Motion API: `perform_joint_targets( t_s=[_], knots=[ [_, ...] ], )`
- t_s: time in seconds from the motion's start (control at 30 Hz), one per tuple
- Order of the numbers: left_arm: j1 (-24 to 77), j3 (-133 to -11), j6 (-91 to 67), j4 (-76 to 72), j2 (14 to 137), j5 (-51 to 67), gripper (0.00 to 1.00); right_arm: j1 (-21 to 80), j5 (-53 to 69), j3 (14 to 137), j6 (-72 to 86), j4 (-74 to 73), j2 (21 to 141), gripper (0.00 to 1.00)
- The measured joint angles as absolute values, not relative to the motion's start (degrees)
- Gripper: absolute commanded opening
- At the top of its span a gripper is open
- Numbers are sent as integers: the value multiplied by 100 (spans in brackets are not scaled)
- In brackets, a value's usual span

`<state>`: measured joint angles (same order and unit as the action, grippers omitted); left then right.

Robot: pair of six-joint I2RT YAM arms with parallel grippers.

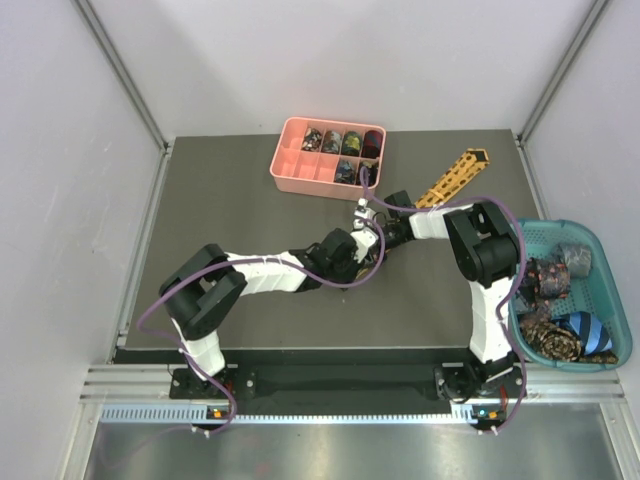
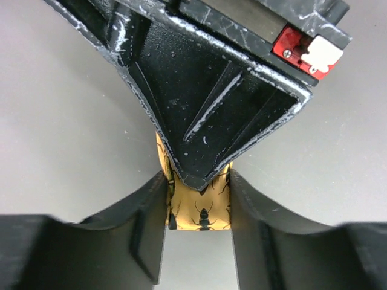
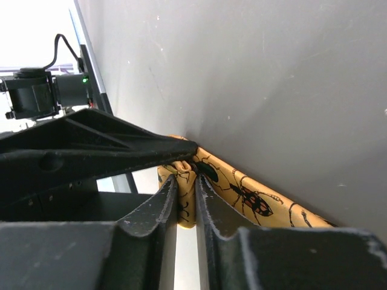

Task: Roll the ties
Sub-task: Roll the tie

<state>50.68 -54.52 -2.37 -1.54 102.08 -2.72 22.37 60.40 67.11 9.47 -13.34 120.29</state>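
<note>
A golden-yellow tie [image 1: 455, 175] with dark insect prints lies on the dark table, running from the back right towards the middle, where both grippers meet over its near end. My left gripper [image 1: 365, 255] holds this end across its width; in the left wrist view the tie [image 2: 199, 212] sits tight between my left gripper's [image 2: 198, 202] fingers. My right gripper [image 1: 385, 232] is nearly closed and pinches a fold of the tie [image 3: 254, 199] between the tips of my right gripper [image 3: 185, 184]. Its black finger covers the tie above my left fingers.
A pink compartment tray [image 1: 295, 172] stands at the back middle with several rolled ties [image 1: 340, 142] in its back row. A teal basket [image 1: 600, 250] at the right table edge holds several loose ties [image 1: 550, 335]. Grey walls enclose the table.
</note>
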Motion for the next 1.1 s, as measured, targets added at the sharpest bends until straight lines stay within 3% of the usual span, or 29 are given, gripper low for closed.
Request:
perform_joint_targets(
  t_s=[0.27,0.4,1.1],
  knots=[
    [5111,-5461,-233,-123,10208,-351,37,2233,6110,6709,965,-1332,12027,26],
    [5170,-5542,-224,1,10239,-451,36,2233,6149,6709,982,-1356,11981,37],
    [5321,-6254,-320,888,10582,-701,33,1411,4447,6228,1570,-1317,10392,42]
  ],
)
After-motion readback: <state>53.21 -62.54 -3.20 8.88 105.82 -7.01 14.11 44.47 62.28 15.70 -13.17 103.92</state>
